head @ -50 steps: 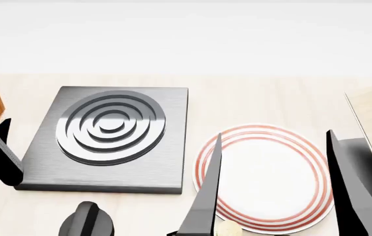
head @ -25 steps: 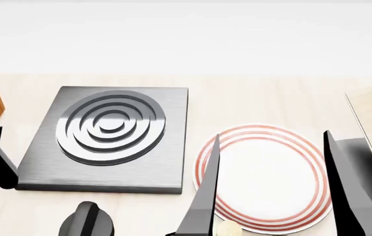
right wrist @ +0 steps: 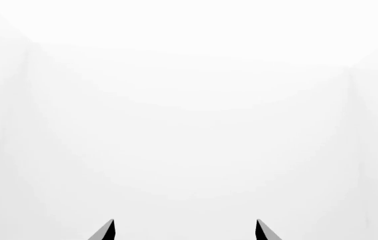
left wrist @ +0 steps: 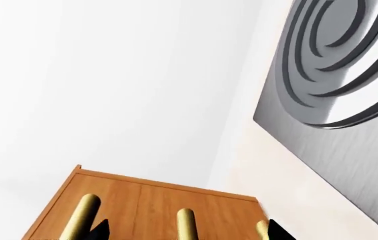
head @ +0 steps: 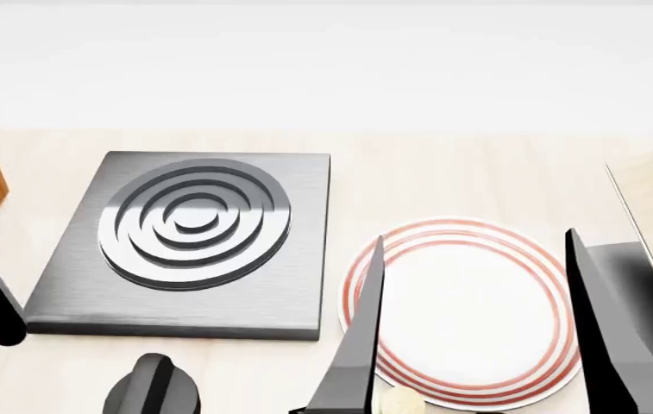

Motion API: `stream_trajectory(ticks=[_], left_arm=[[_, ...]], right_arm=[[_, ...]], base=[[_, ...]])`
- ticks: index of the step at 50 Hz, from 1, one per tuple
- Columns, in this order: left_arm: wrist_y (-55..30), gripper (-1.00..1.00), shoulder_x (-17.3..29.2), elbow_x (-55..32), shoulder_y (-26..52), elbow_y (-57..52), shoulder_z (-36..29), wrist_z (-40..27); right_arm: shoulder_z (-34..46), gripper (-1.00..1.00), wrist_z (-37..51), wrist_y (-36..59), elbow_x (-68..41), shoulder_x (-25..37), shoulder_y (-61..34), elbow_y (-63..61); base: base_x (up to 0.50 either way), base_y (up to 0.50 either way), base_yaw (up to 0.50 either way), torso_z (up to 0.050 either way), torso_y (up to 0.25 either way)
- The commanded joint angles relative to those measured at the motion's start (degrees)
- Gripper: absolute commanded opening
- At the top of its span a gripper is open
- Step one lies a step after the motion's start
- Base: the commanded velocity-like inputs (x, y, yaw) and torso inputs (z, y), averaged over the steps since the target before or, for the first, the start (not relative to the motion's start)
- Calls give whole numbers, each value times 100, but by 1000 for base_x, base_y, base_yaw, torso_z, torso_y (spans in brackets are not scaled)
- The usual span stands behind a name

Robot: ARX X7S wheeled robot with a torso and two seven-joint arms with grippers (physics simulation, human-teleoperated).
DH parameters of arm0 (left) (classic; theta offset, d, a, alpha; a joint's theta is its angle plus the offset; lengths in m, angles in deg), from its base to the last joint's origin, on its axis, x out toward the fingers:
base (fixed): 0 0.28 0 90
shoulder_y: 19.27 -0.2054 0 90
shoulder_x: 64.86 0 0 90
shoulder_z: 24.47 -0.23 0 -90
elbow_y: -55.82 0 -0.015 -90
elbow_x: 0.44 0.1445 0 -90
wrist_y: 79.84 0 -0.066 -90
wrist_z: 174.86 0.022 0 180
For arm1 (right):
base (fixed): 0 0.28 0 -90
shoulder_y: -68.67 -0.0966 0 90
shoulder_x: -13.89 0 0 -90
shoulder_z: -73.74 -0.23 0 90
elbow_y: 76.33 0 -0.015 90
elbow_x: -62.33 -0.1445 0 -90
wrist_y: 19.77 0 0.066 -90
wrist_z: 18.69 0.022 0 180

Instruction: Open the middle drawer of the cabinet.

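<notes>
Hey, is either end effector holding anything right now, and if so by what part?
Nothing is held. The left end effector is open, its fingertips either side of a brass handle on the cabinet. The right end effector is open and empty.

Wood, brass and brushed metal before you.
Your cabinet [left wrist: 142, 210] shows matt orange wood grain, glossy brass handles [left wrist: 186, 224]; the stove plate [head: 188, 241] looks brushed grey metal.

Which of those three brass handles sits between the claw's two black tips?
The middle brass handle on the cabinet; the outer handles lie at or beyond the left claw tips.
</notes>
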Motion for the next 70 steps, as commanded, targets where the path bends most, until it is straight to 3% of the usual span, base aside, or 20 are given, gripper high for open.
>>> stream_trajectory(ticks=[1,70], left_arm=[[-60,100,-108,206,-23,52,17,218],[184,100,-471,519,161,1376,-158,-108]], right_arm=[[-120,100,-134,-20,102,-112,17,-21],[-118,100,-79,-1,-24,-54,23,-17]], base=[[0,0,0,0,0],[0,0,0,0,0]])
